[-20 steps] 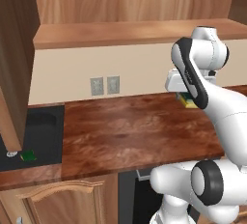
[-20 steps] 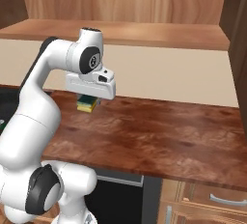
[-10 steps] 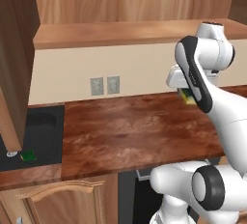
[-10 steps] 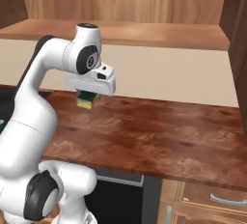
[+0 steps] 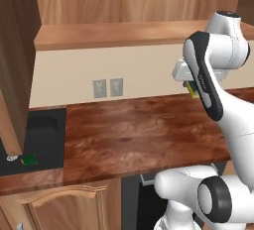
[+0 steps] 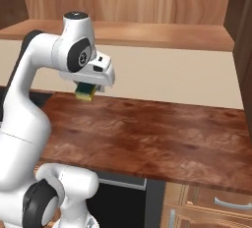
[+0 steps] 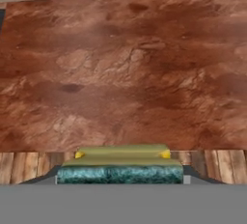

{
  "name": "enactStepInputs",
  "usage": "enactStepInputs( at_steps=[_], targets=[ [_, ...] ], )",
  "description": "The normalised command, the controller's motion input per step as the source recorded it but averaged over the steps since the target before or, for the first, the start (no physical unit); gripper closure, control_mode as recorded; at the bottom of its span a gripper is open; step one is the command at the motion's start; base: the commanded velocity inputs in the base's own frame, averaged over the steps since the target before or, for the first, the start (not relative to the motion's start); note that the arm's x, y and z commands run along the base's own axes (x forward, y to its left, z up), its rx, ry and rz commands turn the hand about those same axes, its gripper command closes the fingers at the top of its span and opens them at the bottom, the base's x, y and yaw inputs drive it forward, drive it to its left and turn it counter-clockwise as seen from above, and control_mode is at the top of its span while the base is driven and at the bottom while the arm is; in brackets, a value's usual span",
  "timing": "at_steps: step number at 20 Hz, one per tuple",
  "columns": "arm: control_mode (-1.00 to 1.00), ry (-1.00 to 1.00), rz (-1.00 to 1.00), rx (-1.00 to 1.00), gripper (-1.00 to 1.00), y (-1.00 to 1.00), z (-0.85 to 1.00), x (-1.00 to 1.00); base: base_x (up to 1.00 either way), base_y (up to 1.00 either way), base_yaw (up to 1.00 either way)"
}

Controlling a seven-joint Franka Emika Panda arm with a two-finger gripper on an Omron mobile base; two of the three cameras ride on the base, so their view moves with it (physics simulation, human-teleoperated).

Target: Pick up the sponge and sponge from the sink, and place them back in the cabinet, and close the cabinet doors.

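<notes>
Above the counter, gripper (image 6: 86, 92): was held high over the brown countertop, clamped shut on a sponge.
Held sponge (image 6: 85, 92): was pinched under the hand, clear of the countertop; in the hand view it lay across the bottom, between the fingertips.
Look of held sponge: a yellow layer and a dark green layer were seen, flat and rectangular.
Countertop (image 5: 149, 130): reddish-brown, mottled, was spread directly below the gripper.
Wall outlets (image 5: 107, 87): two grey plates were set side by side on the cream wall, well left of the gripper in the left base view.
Cabinet (image 5: 124, 33): its wooden inside floor and light wood-grain back were seen above the gripper.
Cabinet door (image 5: 17, 60): was seen hanging open at the left edge, over the sink.
Sink (image 5: 39, 135): black basin, was set at the left end of the countertop.
Second sponge (image 5: 29, 160): a small green patch was seen lying in the sink, near the front edge.
</notes>
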Motion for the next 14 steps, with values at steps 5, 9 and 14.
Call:
enactStepInputs(
  at_steps=[5, 9, 14],
  targets=[
    [-1.00, -0.24, 0.01, -0.01, 1.00, 0.08, 0.35, 0.07, 0.00, 0.00, 0.00],
    [-1.00, -0.28, 0.00, 0.02, 1.00, 0.09, 0.33, 0.11, 0.00, 0.00, 0.00],
    [-1.00, -0.31, 0.00, 0.04, 1.00, 0.18, 0.25, 0.21, 0.00, 0.00, 0.00]
  ],
)
